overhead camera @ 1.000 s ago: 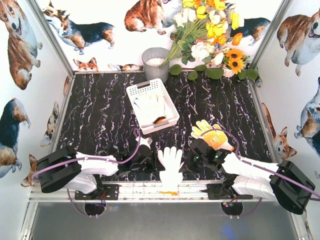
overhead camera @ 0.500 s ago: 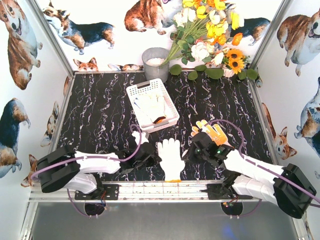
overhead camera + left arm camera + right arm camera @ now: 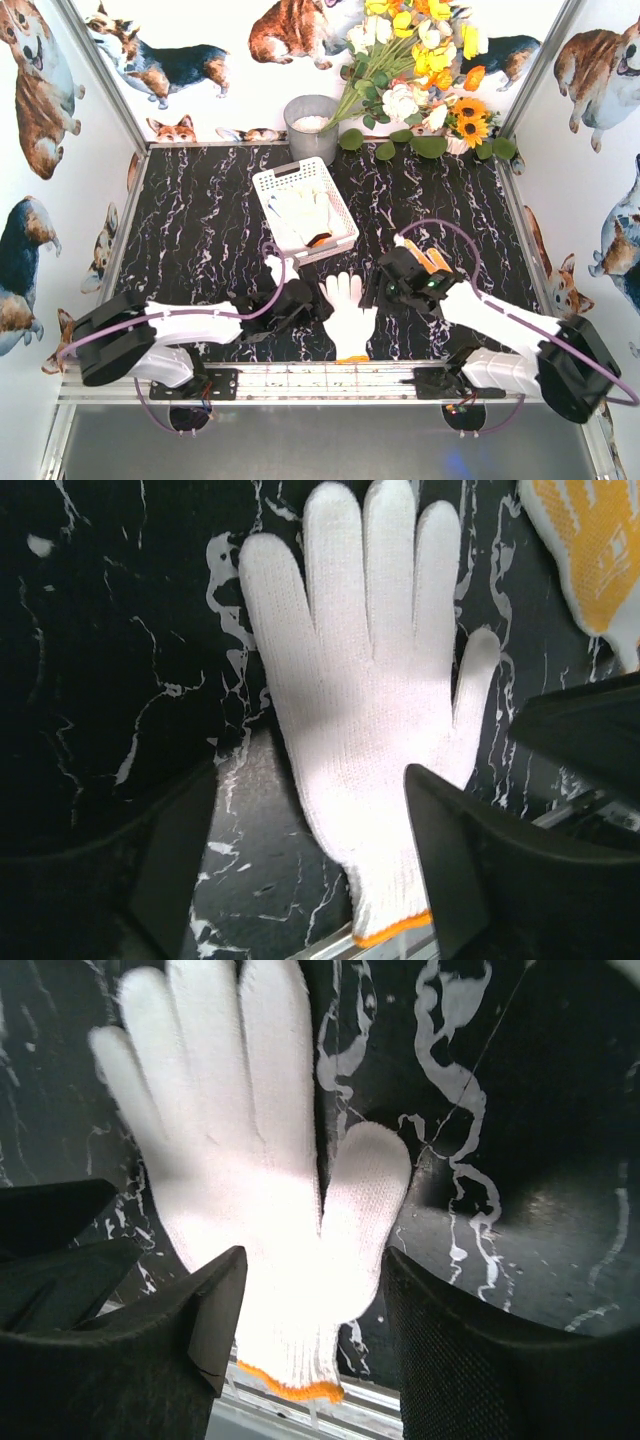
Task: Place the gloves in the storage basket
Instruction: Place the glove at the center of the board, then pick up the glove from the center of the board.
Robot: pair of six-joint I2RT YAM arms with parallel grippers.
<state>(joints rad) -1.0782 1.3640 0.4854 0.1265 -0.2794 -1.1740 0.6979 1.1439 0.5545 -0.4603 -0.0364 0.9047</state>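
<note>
Top view: found one white glove (image 3: 348, 315) lying flat on the counter (image 3: 200, 230), fingers pointing to the far side, orange cuff at the near edge, well apart from the storage basket (image 3: 322, 254). Noted pale gloves (image 3: 298, 208) already lying inside that basket, and a yellow glove (image 3: 432, 260) mostly hidden under the right arm. Located the left gripper (image 3: 303, 300) just left of the white glove and the right gripper (image 3: 388, 290) just right of it, both low over the counter. Left wrist view: confirmed jaws standing apart, one on each side of the cuff end of the white glove, holding nothing; sighted the yellow glove in the upper right corner. Right wrist view: confirmed the same for the right gripper, jaws parted astride the cuff and thumb base, nothing clamped. Judged step in hand: release of the white glove, just laid flat, with both grippers crowding the one item. Next move, as judged: back both grippers off the white glove, then take the yellow glove with the right gripper. Risks, as judged: thin floppy fabric slipping the pinch, or contact between the two grippers
</note>
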